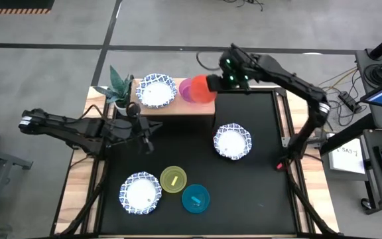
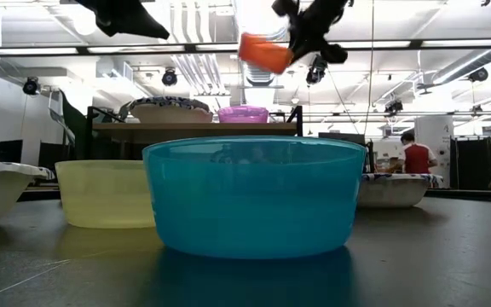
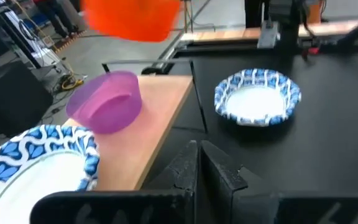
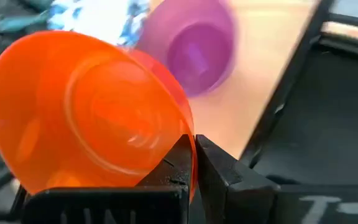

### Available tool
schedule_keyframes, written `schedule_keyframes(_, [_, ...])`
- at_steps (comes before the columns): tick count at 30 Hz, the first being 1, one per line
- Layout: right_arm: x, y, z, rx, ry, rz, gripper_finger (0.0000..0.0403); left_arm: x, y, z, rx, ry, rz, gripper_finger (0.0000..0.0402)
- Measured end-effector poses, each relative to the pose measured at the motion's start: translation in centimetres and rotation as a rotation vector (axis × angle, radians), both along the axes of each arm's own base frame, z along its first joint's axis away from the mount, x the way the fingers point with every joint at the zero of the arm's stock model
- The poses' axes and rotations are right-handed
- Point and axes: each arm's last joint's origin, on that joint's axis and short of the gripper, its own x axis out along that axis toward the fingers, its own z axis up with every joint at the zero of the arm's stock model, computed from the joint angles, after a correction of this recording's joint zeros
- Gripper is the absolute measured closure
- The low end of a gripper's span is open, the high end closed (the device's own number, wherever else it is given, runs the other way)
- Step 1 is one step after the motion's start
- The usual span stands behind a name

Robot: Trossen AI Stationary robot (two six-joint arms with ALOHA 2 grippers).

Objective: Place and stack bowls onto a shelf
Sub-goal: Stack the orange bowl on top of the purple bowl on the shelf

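Note:
My right gripper (image 1: 219, 82) is shut on the red bowl (image 1: 203, 89) and holds it in the air over the right end of the light-wood shelf (image 1: 178, 106), just above the purple bowl (image 1: 186, 89) that stands there. A blue-patterned white bowl (image 1: 156, 91) sits on the shelf's left part. My left gripper (image 1: 144, 136) hovers shut and empty over the mat, near the shelf's near-left edge. On the mat rest two more patterned bowls (image 1: 232, 141) (image 1: 140, 193), the yellow-green bowl (image 1: 173, 180) and the teal bowl (image 1: 195, 198). My right gripper pinches the red bowl's rim (image 4: 185, 134) between its two fingers, one finger inside the bowl and one outside. It reaches in from the table's right. The bowl (image 2: 264, 53) is lifted clear and tilted, its opening turned toward the wrist, above the purple bowl (image 2: 244, 113).
A small potted plant (image 1: 119, 86) stands at the shelf's left end. The black mat (image 1: 264, 186) has bare room on its right and near-right parts. Cables and equipment lie beyond the table's right edge; people show far off in the room behind.

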Motion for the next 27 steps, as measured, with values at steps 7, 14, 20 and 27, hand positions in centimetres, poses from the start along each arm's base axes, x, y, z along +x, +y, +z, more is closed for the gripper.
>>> schedule_keyframes(7, [2.4,-5.2,-0.3,0.041,-0.007,-0.069,0.0394,-1.5,0.4,-0.2,0.013,0.015,0.055,0.0402])
schedule_keyframes(14, [4.0,-8.5,-1.2,0.132,0.011,-0.094,0.0394,-3.3,0.7,-0.7,0.015,-0.015,0.052,0.0402])
schedule_keyframes(20, [3.8,-9.1,-2.9,0.21,0.081,-0.109,0.0394,-4.7,0.9,-1.0,0.007,-0.061,0.052,0.0402])
schedule_keyframes(27, [3.9,-9.3,-3.0,0.203,0.076,-0.106,0.0394,-5.5,1.0,-0.8,0.01,-0.097,0.05,0.0402])
